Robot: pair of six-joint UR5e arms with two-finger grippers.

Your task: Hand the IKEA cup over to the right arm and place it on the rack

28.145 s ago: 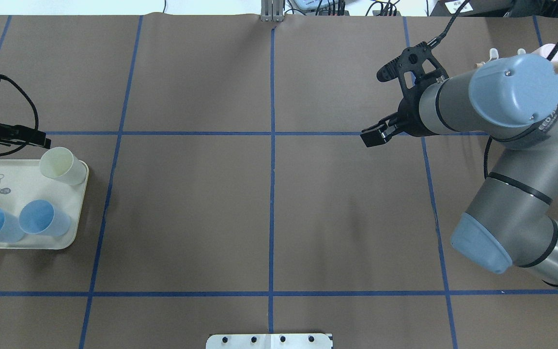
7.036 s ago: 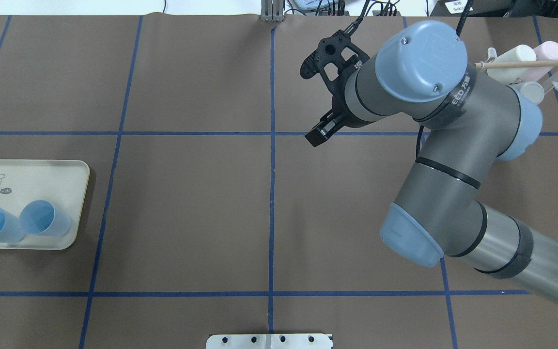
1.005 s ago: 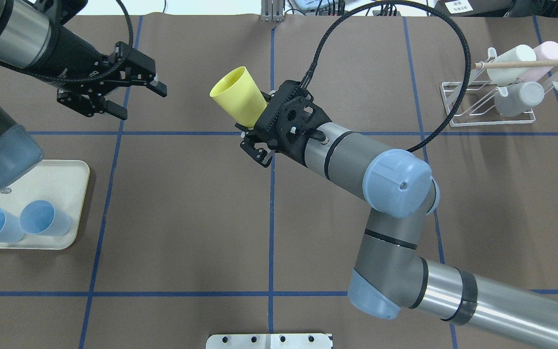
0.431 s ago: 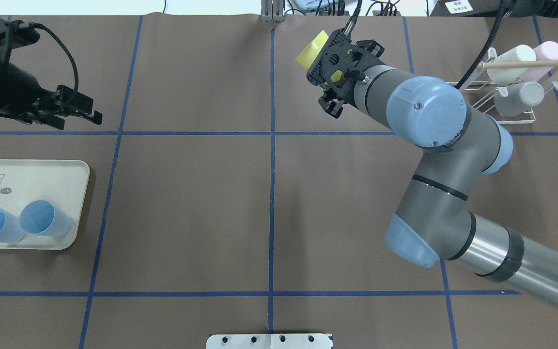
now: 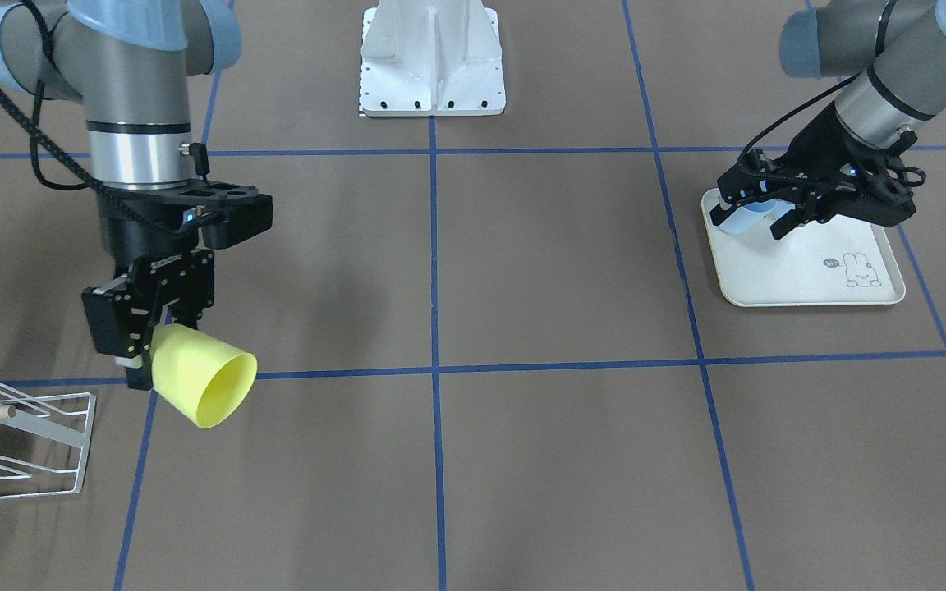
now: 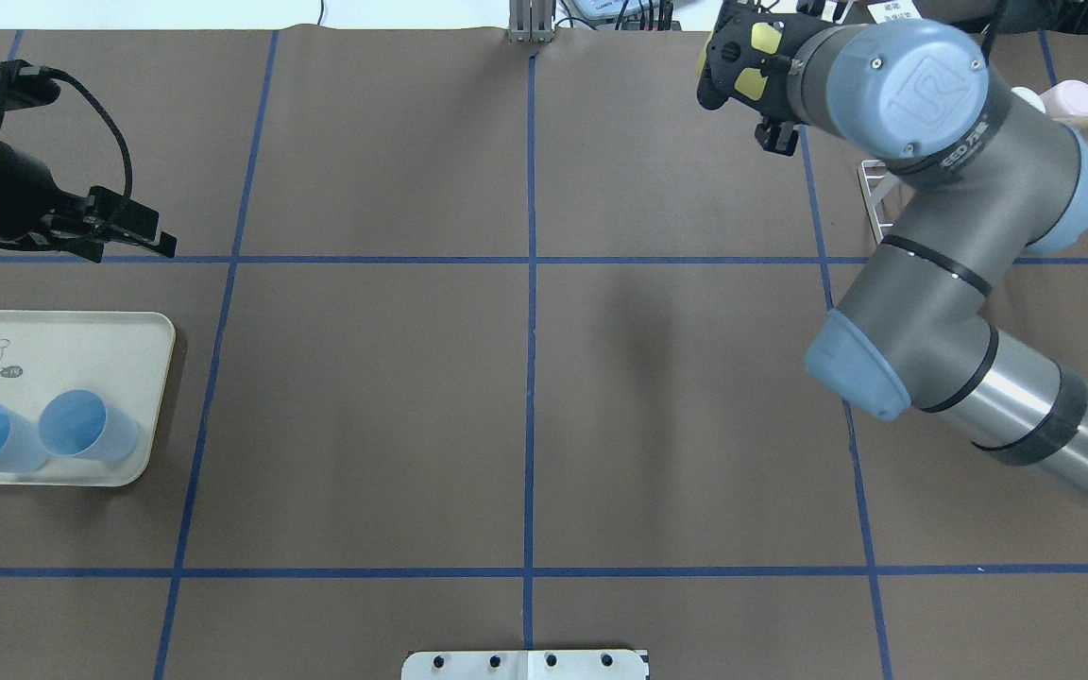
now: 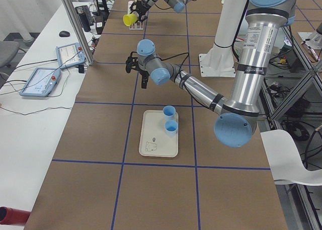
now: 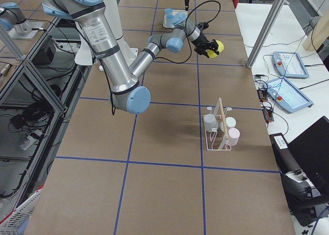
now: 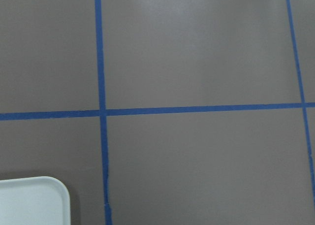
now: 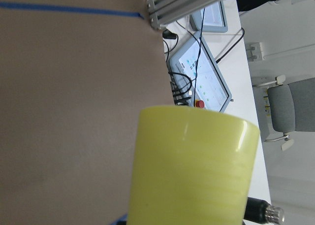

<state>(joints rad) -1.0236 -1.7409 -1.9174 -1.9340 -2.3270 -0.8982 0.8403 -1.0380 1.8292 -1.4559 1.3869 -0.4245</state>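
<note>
Directions are read from the overhead view, with 12 o'clock at the far edge of the worktop [image 6: 365, 406].

At 9 o'clock the tray [image 6: 110, 326] keeps its two blue cups [image 6: 86, 425], just where they were a second ago. Near 10 o'clock the left fingers [image 5: 721, 210] stand apart and hold nothing. A second ago they were further in over the worktop, just clear of the yellow cup [image 5: 202, 382]. They have since drawn back and now hang above the worktop close to the tray.

The bigger change is on the other side. The right arm [image 6: 922, 283] met the left near the centre a second ago and has since swung out to about 1 o'clock. The right fingers [image 5: 116, 332] are clamped on the cup's base. The cup is carried clear of the worktop, tilted, with its open mouth towards the operators' side. From overhead only scraps of yellow show through the black linkage.

At 2 o'clock stands the rack [image 5: 85, 443], largely hidden under the arm from overhead. The right-hand side view shows three pale cups already on it. The yellow cup is near the rack but apart from it.

The handover looks finished, so what remains is the last stretch of carry and the placing. As held, the mouth points away from the rack, so the wrist will probably have to turn before the cup can go over a free prong beside the other cups.
</note>
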